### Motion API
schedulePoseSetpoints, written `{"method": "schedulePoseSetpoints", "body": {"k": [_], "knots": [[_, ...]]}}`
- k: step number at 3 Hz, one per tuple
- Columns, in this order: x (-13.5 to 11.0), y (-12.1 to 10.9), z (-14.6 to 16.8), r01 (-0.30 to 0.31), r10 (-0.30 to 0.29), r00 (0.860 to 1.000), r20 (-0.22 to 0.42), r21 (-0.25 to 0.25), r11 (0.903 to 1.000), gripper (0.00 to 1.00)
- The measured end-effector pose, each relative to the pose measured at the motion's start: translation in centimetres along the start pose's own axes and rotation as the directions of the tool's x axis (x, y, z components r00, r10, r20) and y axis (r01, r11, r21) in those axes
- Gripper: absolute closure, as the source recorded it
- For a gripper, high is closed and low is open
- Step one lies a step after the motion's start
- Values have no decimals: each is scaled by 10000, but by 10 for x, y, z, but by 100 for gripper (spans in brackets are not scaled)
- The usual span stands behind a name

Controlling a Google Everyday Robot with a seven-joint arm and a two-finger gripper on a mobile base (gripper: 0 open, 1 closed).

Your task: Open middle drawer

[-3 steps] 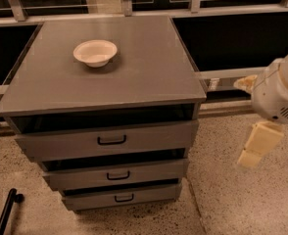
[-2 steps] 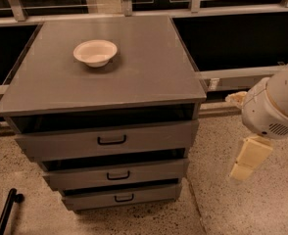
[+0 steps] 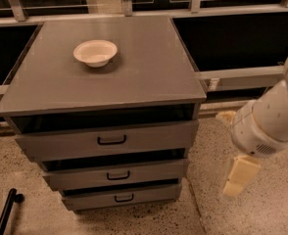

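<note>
Off the right side of the desk [image 3: 149, 77], above the speckled stone floor [image 3: 274, 214], my fingers [image 3: 240, 176] hang pointing downward. What shows of them is a pale cream, blocky piece with squared edges below the smooth white rounded shell of my arm [image 3: 274, 119], and a second small cream bit peeks out at the shell's upper left. They stand fully open. Nothing is in them and they touch nothing.

The desk is a boxy grey unit with a flat matte top and square corners. On the top, toward the back left, sits a shallow round bowl [image 3: 95, 52], off-white, with a plain rim.

Three flat grey fronts stack under the top, each with a dark gap above it. The top drawer [image 3: 154, 137] is the tallest and widest and has the largest black bar handle. The middle drawer [image 3: 154, 171] lies between it and the bottom drawer [image 3: 154, 194], and its front is mid-sized. Its small black handle [image 3: 118, 176] sits at the centre, a thin bar with bent ends. The middle drawer is to the left of my fingers, below their height and well apart from them.

A black rod [image 3: 7, 212] lies on the floor at the lower left. Behind the desk runs a pale metal rail [image 3: 242, 75] against dark panels.
</note>
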State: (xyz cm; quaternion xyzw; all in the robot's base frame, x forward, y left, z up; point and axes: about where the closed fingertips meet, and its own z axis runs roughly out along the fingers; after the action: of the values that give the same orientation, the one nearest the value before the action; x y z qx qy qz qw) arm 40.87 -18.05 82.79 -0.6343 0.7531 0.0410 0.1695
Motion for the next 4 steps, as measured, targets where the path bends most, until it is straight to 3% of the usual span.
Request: {"method": "schedulePoseSetpoints", "body": {"k": [2,3,4], "knots": [[23,36,105,65,-33,9970,768,-418,9991,0],[22,28,111,13,-18,9964,843,54,10000,0],[22,28,111,15,-19,9964,843,57,10000,0]]}}
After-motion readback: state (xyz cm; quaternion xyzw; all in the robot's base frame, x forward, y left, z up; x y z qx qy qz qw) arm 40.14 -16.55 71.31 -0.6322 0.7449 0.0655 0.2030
